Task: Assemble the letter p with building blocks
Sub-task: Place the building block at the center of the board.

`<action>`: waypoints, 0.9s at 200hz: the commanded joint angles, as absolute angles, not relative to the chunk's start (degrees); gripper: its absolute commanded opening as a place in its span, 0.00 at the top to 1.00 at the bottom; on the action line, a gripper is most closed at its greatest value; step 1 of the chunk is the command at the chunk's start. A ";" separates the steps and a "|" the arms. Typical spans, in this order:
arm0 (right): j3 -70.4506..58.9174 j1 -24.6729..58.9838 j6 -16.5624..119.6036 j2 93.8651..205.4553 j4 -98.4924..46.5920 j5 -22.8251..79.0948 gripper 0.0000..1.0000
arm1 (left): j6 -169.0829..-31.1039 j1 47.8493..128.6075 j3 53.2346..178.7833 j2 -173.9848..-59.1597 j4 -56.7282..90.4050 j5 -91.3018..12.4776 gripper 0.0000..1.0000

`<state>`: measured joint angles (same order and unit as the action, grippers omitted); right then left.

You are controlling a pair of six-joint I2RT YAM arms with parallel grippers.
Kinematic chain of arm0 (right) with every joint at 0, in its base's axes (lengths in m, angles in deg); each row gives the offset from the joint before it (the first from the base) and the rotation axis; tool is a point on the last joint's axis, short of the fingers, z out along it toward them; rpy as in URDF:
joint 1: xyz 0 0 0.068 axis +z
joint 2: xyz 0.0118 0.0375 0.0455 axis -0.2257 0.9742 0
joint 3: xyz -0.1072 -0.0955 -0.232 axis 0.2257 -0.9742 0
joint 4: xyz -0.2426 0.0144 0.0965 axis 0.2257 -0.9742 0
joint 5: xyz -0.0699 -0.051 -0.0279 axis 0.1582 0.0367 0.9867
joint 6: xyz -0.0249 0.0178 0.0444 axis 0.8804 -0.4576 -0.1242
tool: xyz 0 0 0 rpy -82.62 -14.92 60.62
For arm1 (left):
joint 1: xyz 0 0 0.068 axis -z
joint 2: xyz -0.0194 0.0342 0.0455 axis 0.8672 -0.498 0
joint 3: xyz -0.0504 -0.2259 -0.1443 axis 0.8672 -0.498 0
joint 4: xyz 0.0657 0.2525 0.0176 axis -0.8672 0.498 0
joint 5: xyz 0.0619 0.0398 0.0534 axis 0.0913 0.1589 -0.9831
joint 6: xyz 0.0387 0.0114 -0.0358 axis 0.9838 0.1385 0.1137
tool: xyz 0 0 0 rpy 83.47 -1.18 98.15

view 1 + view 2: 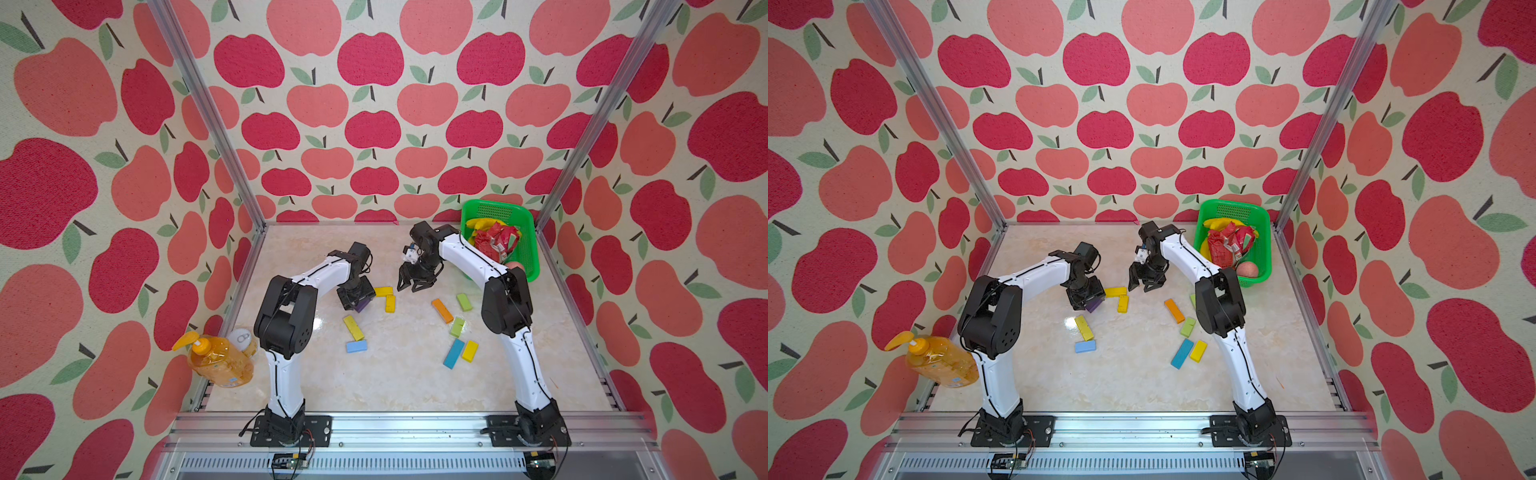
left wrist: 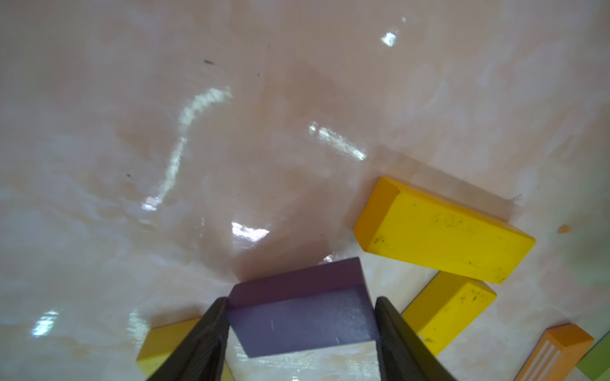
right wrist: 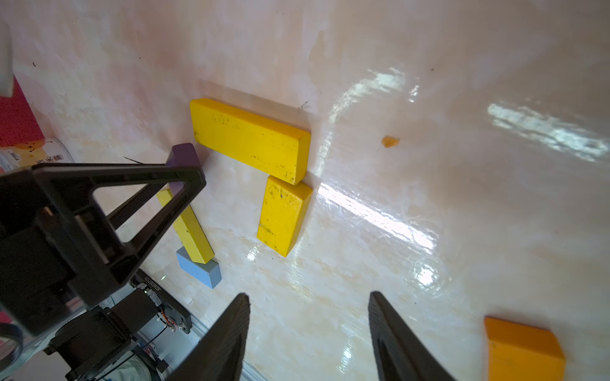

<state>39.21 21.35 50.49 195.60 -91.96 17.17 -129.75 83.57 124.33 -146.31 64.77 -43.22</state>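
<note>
The left gripper is clamped on a purple block, held slanted just beside the free end of the long yellow. The long yellow butts the short yellow in an L mid-table, the start of the P. The right gripper hangs spread and empty near that L. As I judge it, the slanted purple could land on an edge and shove the long yellow, and on this glossy table the joint would slide apart. The grippers are also close, so a careless move could clash them.

Marble tabletop bears scattered building blocks, green basket.
</note>
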 commanded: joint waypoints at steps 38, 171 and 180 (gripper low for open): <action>35.65 20.83 52.66 191.67 -90.68 18.76 0.37 | -131.82 86.22 124.25 -146.52 65.12 -43.19 0.34; 0.38 22.11 45.20 174.77 -40.94 64.19 0.01 | -116.40 86.99 110.24 -121.95 51.37 -61.43 0.02; 0.71 22.68 47.28 174.95 -40.52 63.25 0.01 | -112.68 86.99 107.98 -120.04 48.66 -63.22 0.02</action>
